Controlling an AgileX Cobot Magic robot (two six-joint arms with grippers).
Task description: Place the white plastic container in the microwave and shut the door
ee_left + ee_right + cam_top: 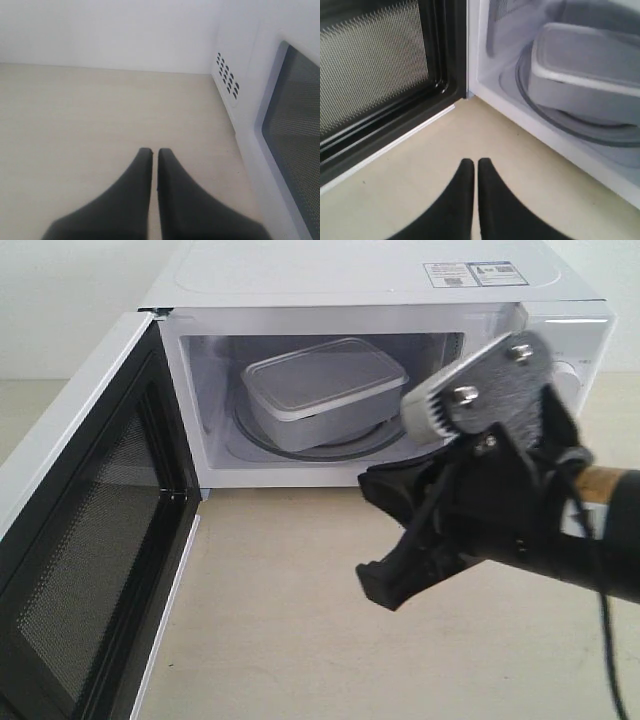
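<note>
Over the beige tabletop (300,640) — white wall (100,30) behind — left pincer (155,151) and right pincer (475,161) hang clenched.

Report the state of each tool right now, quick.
Left tool: closed, holding nothing.
Right tool: closed, holding nothing.

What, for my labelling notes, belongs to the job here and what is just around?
Job: container, microwave, door, right pincer, left pincer.
Just around: table, stickers, wall.
</note>
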